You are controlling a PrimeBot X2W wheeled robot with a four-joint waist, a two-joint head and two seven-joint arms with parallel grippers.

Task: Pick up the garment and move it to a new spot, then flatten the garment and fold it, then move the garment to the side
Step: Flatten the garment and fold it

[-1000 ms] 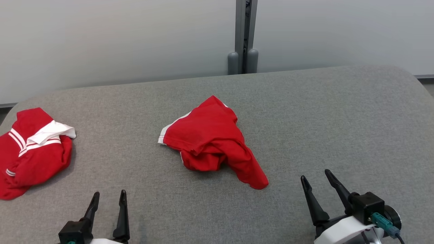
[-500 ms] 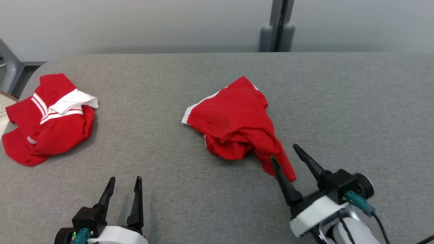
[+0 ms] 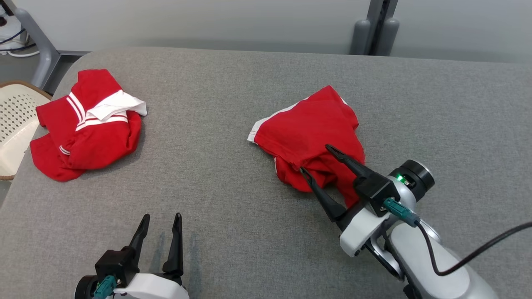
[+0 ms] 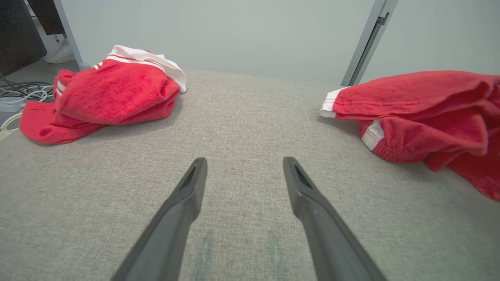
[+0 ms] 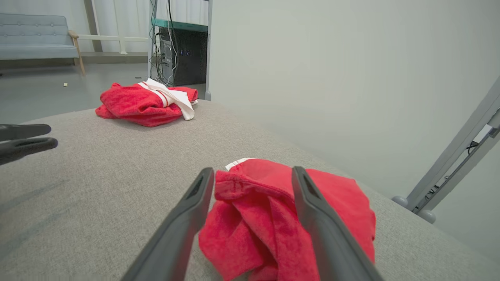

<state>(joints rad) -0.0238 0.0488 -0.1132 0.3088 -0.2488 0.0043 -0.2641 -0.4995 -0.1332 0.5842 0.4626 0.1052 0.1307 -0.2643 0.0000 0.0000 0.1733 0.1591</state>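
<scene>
between the spread right fingers [image 3: 319, 192], crumpled red garment [image 3: 303, 128], left fingers [image 3: 176, 245] spread, well apart

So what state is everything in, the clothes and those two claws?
Red cloth garment with white-trimmed sleeve, centre: crumpled, not gripped.
Red garment with white stripes, left: bunched in a heap.
Left gripper: open, empty.
Right gripper: open, fingers straddling the centre garment's near folds.

On the grey padded table [image 3: 216, 174], a crumpled red garment [image 3: 307, 128] lay near the middle, with the right gripper [image 3: 314, 158] spread wide over its near folds. The left gripper [image 3: 162, 216], fingers also apart, sat near the bottom edge. A second red-and-white garment [image 3: 89, 133] lay at the far left.
</scene>
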